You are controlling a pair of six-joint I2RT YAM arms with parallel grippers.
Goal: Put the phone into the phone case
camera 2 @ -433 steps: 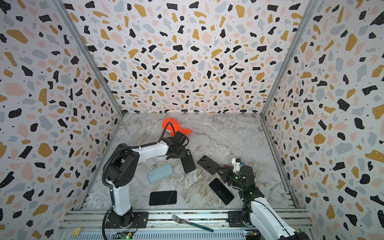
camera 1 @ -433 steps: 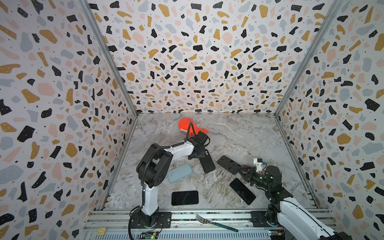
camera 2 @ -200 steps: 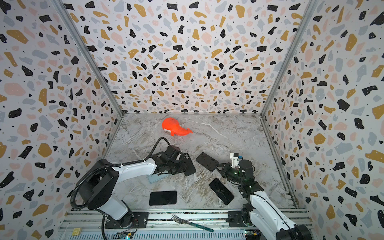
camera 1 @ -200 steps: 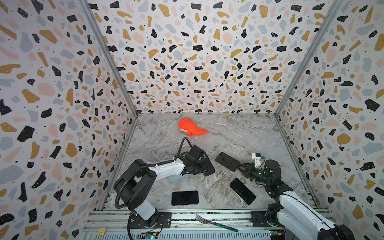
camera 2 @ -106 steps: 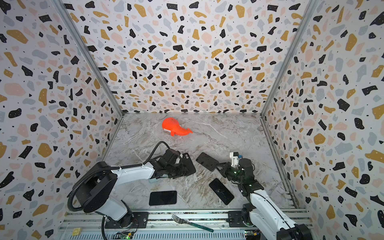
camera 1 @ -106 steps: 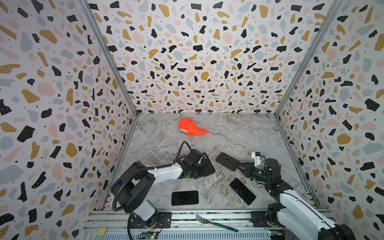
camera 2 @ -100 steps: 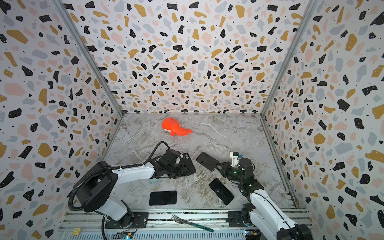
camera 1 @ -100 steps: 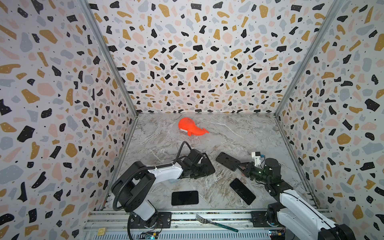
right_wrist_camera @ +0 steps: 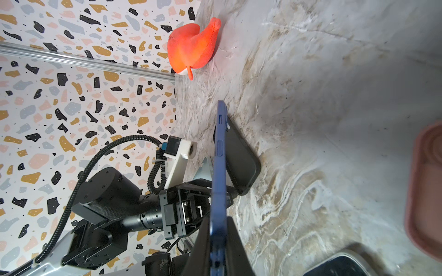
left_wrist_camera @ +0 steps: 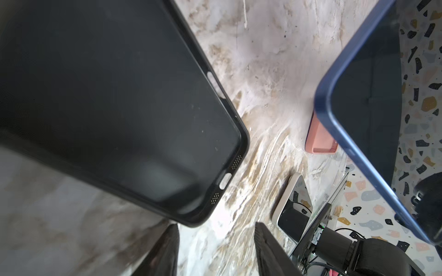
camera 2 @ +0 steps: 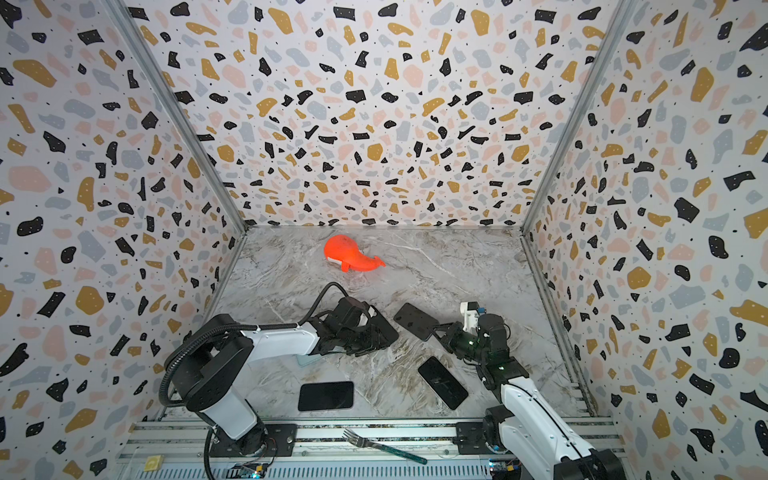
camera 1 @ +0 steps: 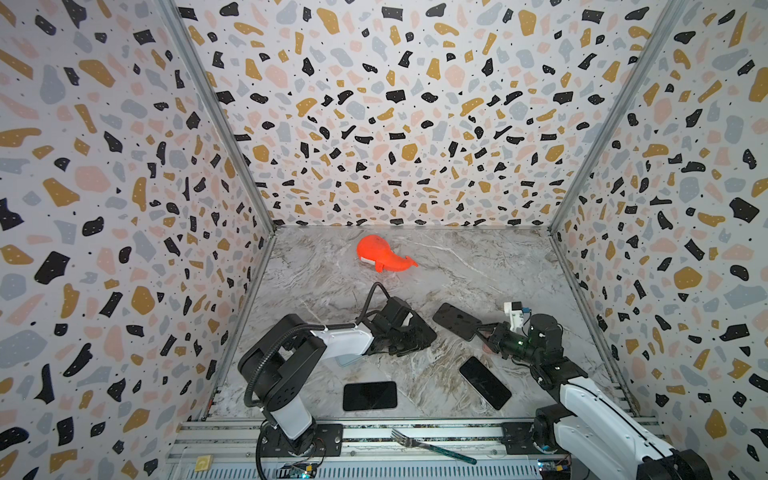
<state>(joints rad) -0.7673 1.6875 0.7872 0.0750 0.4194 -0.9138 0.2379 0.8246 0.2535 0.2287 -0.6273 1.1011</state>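
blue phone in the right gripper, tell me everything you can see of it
The blue phone is a thin, solid body with a smooth frame, side buttons and a glossy dark face. The right gripper is shut on one end, holding it seemingly clear of the table; nothing else visibly touches it.

Both top views are bright and evenly lit, with soft shadows on the marble floor (camera 1: pixel 478 266) and walls (camera 1: pixel 124 166) bowing at the edges. Left wrist view: black phone case (left_wrist_camera: pixel 107 95) is dark and mushy up close. Right wrist view: blue phone blurs near the lens.
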